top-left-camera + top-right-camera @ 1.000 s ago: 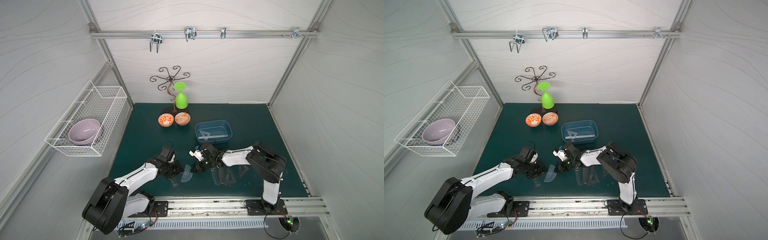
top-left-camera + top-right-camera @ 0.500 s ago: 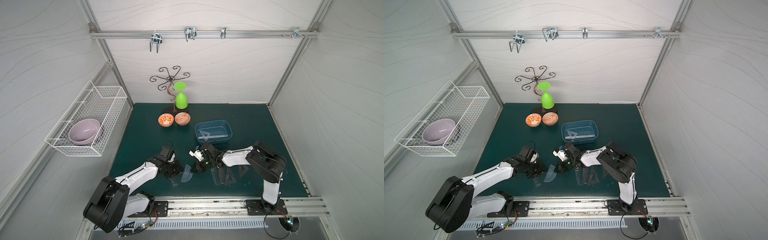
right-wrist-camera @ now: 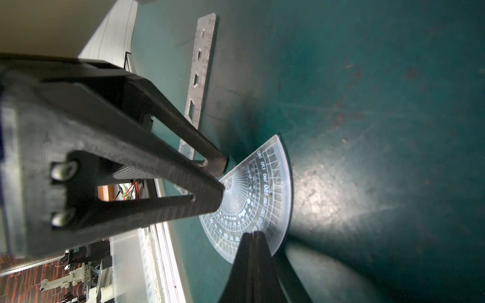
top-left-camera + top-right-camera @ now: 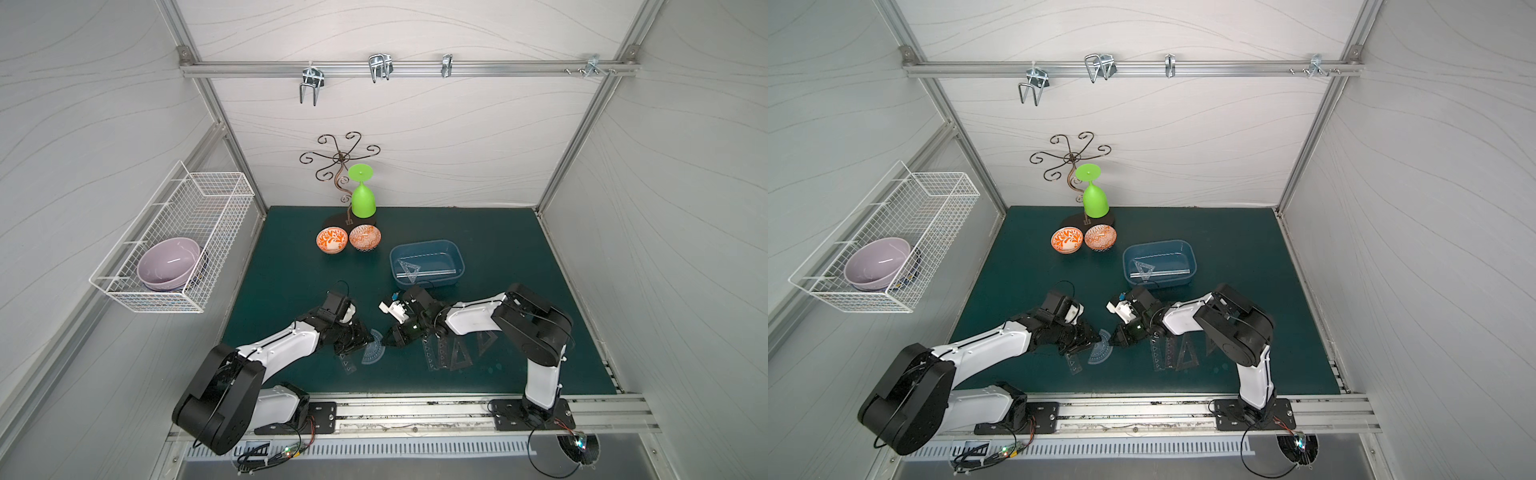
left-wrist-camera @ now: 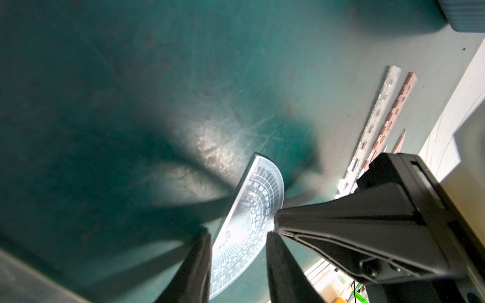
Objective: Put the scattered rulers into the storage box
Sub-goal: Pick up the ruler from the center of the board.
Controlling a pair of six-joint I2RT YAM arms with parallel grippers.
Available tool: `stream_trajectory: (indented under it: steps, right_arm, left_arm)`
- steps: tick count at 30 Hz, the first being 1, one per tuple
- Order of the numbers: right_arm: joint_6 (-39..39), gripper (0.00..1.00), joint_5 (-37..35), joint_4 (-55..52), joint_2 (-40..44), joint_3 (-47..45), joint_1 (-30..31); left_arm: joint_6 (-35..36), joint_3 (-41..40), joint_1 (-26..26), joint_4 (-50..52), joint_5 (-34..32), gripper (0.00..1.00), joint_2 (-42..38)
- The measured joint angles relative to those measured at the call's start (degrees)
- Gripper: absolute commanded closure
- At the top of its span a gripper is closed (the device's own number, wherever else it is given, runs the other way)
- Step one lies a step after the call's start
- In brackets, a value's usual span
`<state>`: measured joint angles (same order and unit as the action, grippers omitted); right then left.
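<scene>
A clear half-round protractor (image 4: 372,351) (image 3: 262,194) lies on the green mat between my two grippers. My left gripper (image 4: 361,338) (image 5: 237,236) is open, its fingertips (image 3: 221,164) at the protractor's straight edge. My right gripper (image 4: 386,338) (image 3: 254,233) is shut, nothing between its fingers, its tip resting on the protractor's curved rim. A straight stencil ruler (image 4: 347,363) lies partly under the left gripper. Two stencil strips (image 4: 436,351) and two triangles (image 4: 459,357) lie below the right arm. The blue storage box (image 4: 459,257) (image 4: 1192,253) holds a triangle (image 4: 409,266) and a straight ruler (image 4: 432,273).
Two orange patterned bowls (image 4: 331,240) stand at the back, beside a green goblet (image 4: 363,201) on a wire stand. A white wire basket (image 4: 178,237) with a purple bowl hangs on the left wall. The metal rail (image 4: 415,409) runs along the mat's front edge.
</scene>
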<state>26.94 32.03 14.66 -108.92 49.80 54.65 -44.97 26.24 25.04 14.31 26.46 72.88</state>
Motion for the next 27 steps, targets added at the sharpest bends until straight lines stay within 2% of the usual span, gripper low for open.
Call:
stream_trajectory:
  steps: [23, 27]
  right_arm:
    - [-0.35, 0.99, 0.04, 0.76, 0.85, -1.57, -0.09]
    - [-0.17, 0.99, 0.87, 1.99, 0.24, -1.57, -0.24]
  left_arm:
    - [0.28, 0.0, 1.29, 0.07, -1.6, 0.62, -0.09]
    - [0.0, -0.35, 1.66, -2.03, -0.55, 0.71, 0.92]
